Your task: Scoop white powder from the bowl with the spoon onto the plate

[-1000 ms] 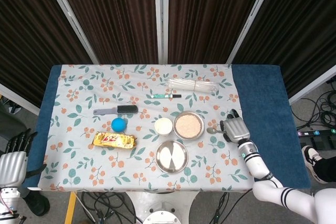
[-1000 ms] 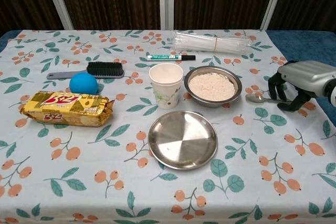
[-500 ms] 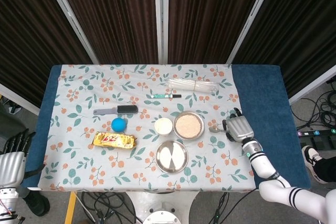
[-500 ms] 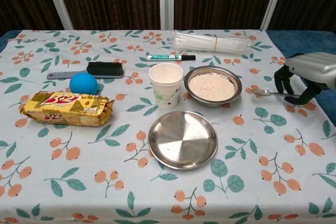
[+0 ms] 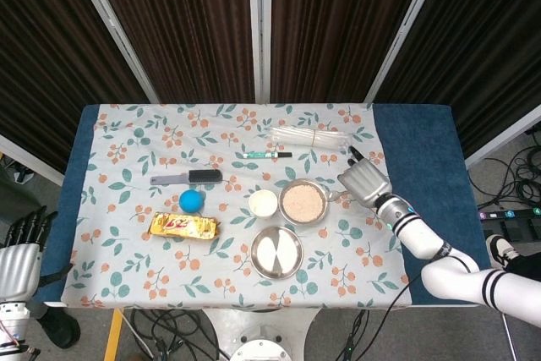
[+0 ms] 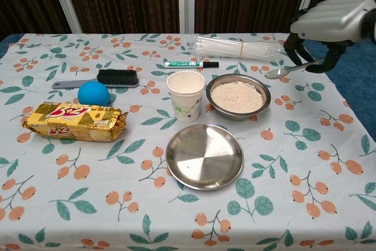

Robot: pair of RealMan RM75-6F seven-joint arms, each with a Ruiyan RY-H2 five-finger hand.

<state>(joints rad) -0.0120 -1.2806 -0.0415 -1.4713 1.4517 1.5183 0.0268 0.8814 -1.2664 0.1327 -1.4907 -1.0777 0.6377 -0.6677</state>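
A steel bowl (image 6: 238, 96) (image 5: 303, 202) of white powder stands right of a paper cup. In front of it lies an empty steel plate (image 6: 204, 156) (image 5: 276, 252). My right hand (image 6: 332, 23) (image 5: 365, 182) is raised above the table to the right of the bowl and holds a metal spoon (image 6: 284, 72). The spoon's head points left, close above the bowl's right rim. In the head view the spoon (image 5: 333, 196) shows only as a short bit at the bowl's edge. My left hand (image 5: 20, 259) hangs off the table's left side with fingers spread, holding nothing.
A paper cup (image 6: 185, 95) stands just left of the bowl. A blue ball (image 6: 93, 93), a biscuit pack (image 6: 74, 121) and a brush (image 6: 108, 78) lie to the left. A marker (image 6: 190, 64) and a clear bag of sticks (image 6: 241, 47) lie behind the bowl.
My right hand has lifted the spoon off the cloth and carried it up and leftward, from beside the bowl to just above its right rim. The left hand stays put.
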